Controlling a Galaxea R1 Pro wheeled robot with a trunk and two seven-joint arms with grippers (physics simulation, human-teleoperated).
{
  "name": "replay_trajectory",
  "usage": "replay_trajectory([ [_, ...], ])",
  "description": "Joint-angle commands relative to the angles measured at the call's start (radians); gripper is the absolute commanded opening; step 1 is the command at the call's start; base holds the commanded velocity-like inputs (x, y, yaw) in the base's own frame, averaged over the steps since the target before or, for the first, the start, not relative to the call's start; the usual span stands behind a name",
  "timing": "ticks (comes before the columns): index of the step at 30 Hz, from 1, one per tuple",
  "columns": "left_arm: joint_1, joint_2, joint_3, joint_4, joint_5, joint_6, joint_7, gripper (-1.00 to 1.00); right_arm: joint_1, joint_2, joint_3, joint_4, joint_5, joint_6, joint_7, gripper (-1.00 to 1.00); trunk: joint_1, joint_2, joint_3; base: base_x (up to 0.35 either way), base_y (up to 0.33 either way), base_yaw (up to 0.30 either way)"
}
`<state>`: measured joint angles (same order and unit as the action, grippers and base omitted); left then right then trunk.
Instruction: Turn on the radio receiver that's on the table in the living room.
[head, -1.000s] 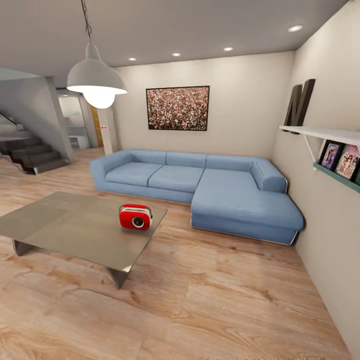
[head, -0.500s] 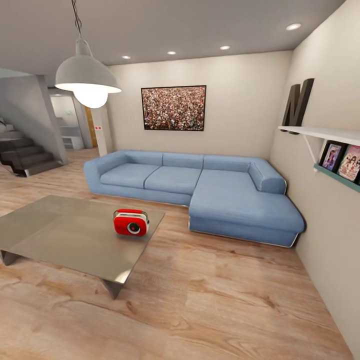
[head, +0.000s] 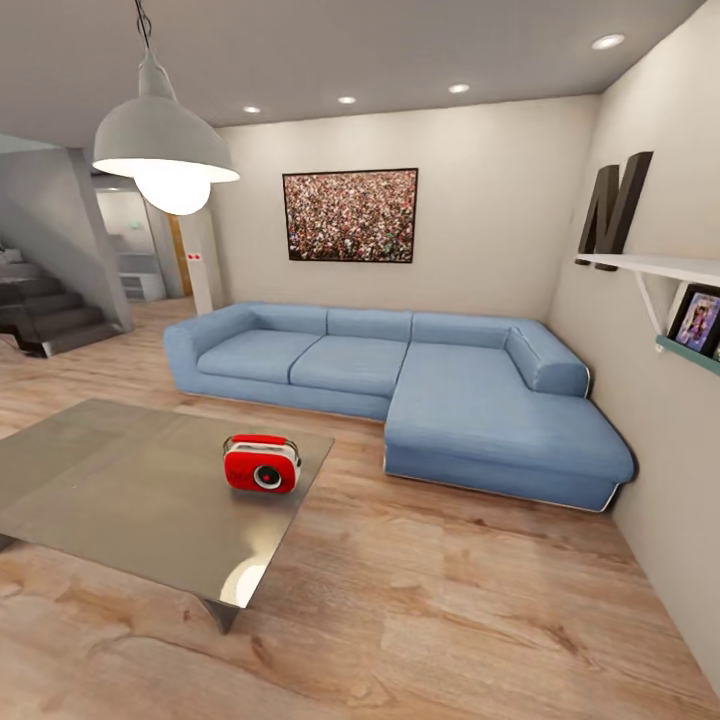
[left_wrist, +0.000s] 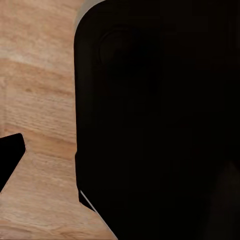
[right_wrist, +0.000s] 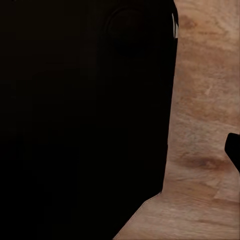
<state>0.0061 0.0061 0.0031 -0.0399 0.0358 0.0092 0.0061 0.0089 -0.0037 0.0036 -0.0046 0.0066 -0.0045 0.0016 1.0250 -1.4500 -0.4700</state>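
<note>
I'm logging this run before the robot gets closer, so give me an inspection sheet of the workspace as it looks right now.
Surface: low grey table, flat top, standing on the wood floor.
Job's things: red radio upright near the table's far right corner, dial facing the camera.
Clutter: nothing seen on the table besides the radio.
Tools: wrist views show dark housing over wood floor; open or shut cannot be told.
Cables: lamp cord only, above the white hanging lamp.
Surroundings: blue sofa, crowd picture, wall shelf, stairs.
</note>
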Motion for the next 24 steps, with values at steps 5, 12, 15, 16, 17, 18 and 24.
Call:
replay_trajectory([
  [5,0.0,0.0,0.0,0.0,0.0,0.0,0.0,1.0,0.0,0.001,-0.002,0.0,0.0,0.0,-0.002,1.0,0.0,0.0,0.0,0.321,0.089,-0.128],
  [12,0.0,0.0,0.0,0.0,0.0,0.0,0.0,1.0,0.0,0.001,-0.002,0.0,0.0,0.0,-0.003,1.0,0.0,0.0,0.0,0.321,0.088,-0.254],
  [15,0.0,-0.001,0.0,0.0,0.0,0.0,0.0,1.0,0.0,0.0,-0.002,0.0,0.0,0.0,-0.003,1.0,0.0,0.0,0.0,0.321,0.088,-0.276],
  [16,0.0,-0.001,0.0,0.0,0.0,0.0,0.0,1.0,0.0,0.0,-0.002,0.0,0.0,0.0,-0.003,1.0,0.0,0.0,0.0,0.321,0.088,-0.278],
  [17,0.0,-0.001,0.0,0.0,0.0,0.0,0.0,1.0,0.0,0.001,-0.002,0.0,0.0,0.0,-0.003,1.0,0.0,0.0,0.0,0.321,0.088,-0.279],
  [18,0.0,-0.001,0.0,0.0,0.0,0.0,0.0,1.0,0.0,0.001,-0.002,0.0,0.0,0.0,-0.003,1.0,0.0,0.0,0.0,0.321,0.087,-0.279],
  [24,0.0,-0.001,0.0,0.0,0.0,0.0,0.0,1.0,0.0,0.001,-0.002,0.0,0.0,0.0,-0.003,1.0,0.0,0.0,0.0,0.321,0.086,-0.28],
])
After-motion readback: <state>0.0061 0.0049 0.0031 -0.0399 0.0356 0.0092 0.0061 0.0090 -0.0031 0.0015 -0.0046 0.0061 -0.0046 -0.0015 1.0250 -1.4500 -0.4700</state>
